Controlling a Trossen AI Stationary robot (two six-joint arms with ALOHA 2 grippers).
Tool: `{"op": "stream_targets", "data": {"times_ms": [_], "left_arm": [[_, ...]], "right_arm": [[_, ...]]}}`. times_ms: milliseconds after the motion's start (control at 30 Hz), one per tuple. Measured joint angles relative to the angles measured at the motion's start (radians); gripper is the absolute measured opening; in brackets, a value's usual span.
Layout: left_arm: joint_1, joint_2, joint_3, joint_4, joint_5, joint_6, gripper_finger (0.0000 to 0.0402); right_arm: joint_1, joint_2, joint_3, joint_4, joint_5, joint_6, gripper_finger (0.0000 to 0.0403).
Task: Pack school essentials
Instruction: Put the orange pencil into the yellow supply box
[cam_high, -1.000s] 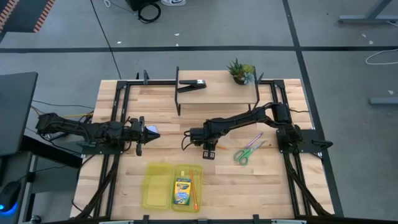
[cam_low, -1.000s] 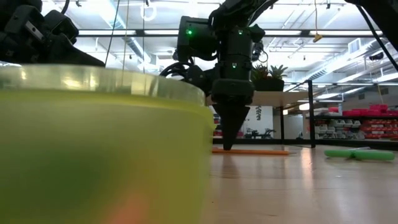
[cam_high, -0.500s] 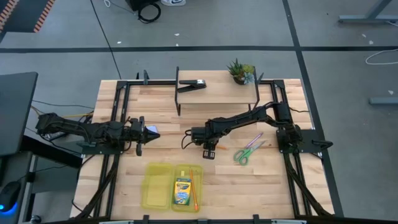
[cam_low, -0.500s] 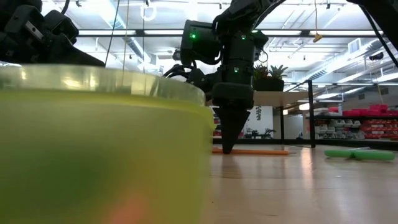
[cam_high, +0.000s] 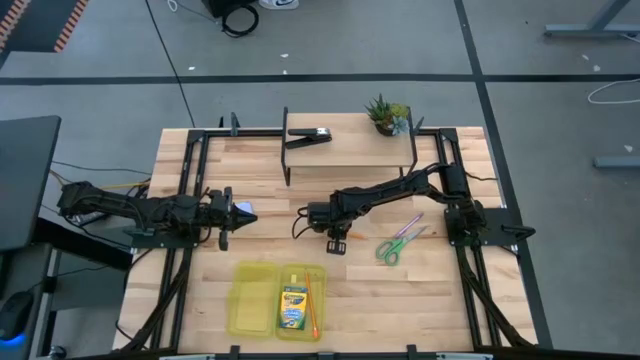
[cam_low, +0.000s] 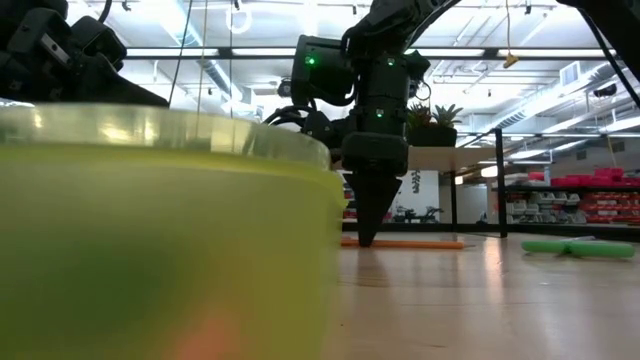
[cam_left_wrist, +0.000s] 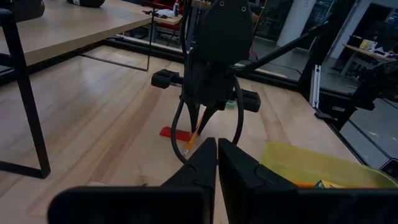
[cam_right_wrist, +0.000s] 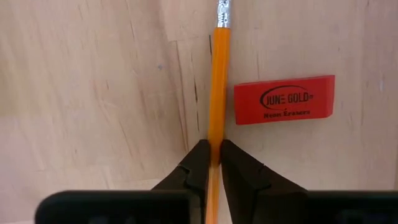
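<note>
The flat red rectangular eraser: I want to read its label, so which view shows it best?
The right wrist view: the flat red rectangular eraser lies face-up with its print showing, beside the orange pencil. The left wrist view shows a red sliver; the high and low views hide it.

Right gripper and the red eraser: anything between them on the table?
Only the orange pencil. In the right wrist view the right gripper is shut on it, and the red eraser lies just beside the pencil on bare wood.

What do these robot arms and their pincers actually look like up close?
Both arms are black and jointed. The right gripper tapers to two slim dark fingers, with green lights and looping black cables above. The left gripper has the same matte, wedge-shaped fingers.
</note>
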Motion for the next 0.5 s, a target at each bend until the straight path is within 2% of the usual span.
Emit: {"op": "stream_targets", "data": {"times_ms": [267, 500], "left_arm": [[0.000, 0.000, 0.000, 0.000, 0.000, 0.000, 0.0033], [0.000, 0.000, 0.000, 0.000, 0.000, 0.000, 0.0025]], "right_arm": [[0.002, 0.002, 0.001, -0.002, 0.008, 0.000, 0.0042], [0.005, 0.009, 0.049, -0.044, 0.019, -0.009, 0.0042]]}}
